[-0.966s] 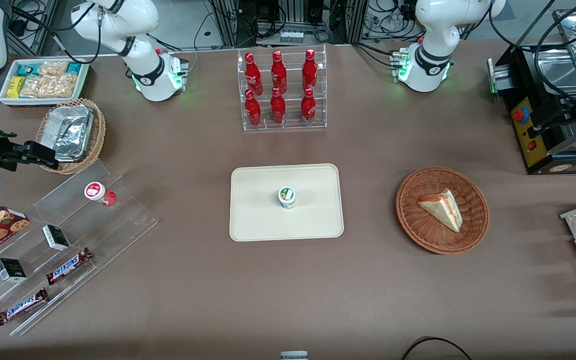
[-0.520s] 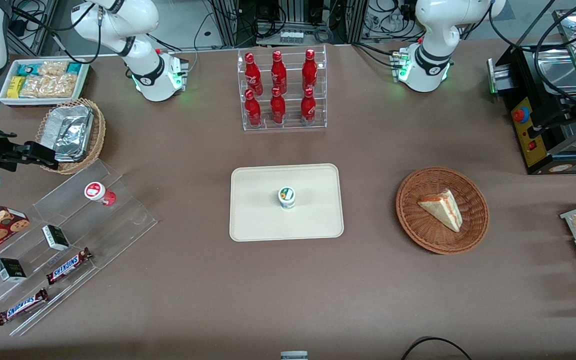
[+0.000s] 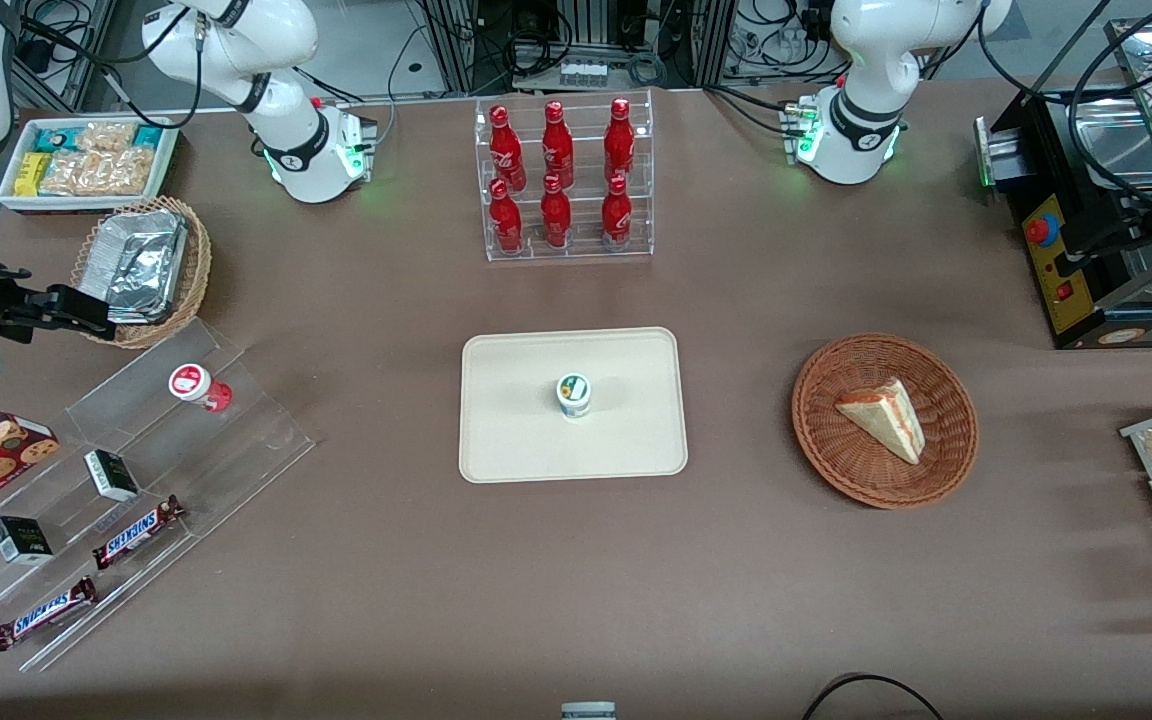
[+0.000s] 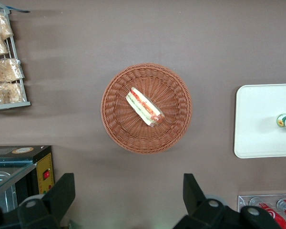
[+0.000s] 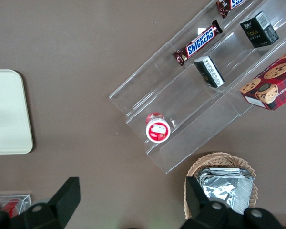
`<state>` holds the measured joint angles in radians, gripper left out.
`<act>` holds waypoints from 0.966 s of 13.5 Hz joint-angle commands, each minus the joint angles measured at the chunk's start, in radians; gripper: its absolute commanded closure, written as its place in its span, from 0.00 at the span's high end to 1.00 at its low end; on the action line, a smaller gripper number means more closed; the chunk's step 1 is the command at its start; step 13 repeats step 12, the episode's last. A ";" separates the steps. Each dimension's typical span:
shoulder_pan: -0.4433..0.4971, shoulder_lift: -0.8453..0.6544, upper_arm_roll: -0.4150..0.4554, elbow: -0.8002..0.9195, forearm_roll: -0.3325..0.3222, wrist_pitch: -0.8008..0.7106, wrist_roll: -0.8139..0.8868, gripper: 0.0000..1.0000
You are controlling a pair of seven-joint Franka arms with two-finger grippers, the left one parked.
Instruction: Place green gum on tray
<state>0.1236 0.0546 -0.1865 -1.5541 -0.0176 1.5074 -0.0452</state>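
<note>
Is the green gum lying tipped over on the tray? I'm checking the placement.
No: the green gum stands upright on the tray, far from the open gripper.

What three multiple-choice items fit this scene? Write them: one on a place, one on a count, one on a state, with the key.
1. Where is the green gum?
A. In a wicker basket
B. On a clear stepped shelf
C. On the tray

2. How many red bottles stand in the clear rack?
A. Six
B. Four
C. Eight

3. What state is the end effector in?
A. Shut on the green gum
B. Open, holding nothing
C. Shut on a chocolate bar

Key:
1 C, since the canister stands upright near the tray's middle.
2 A, since there are two rows of three bottles.
3 B, since the fingers are spread wide above the working arm's end of the table, far from the tray.
</note>
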 commanded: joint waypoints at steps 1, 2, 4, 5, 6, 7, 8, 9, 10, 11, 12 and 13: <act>-0.054 -0.006 0.047 0.006 0.018 -0.044 0.036 0.99; -0.109 -0.004 0.115 0.005 0.016 -0.036 0.041 0.99; -0.150 -0.006 0.159 0.005 0.016 -0.033 0.042 0.99; -0.150 -0.006 0.159 0.005 0.016 -0.032 0.042 0.99; -0.150 -0.004 0.160 0.005 0.016 -0.032 0.039 0.99; -0.144 -0.002 0.159 0.006 0.016 -0.033 0.034 0.99; -0.134 -0.001 0.159 0.005 0.016 -0.035 0.042 0.99; -0.108 -0.002 0.153 0.008 0.012 -0.035 0.044 0.99; -0.099 -0.004 0.145 0.009 0.010 -0.033 0.044 0.99; -0.099 -0.004 0.134 0.017 0.013 -0.035 0.044 0.99; -0.098 -0.007 0.131 0.017 0.015 -0.035 0.044 0.99; -0.098 -0.007 0.131 0.017 0.015 -0.035 0.044 0.99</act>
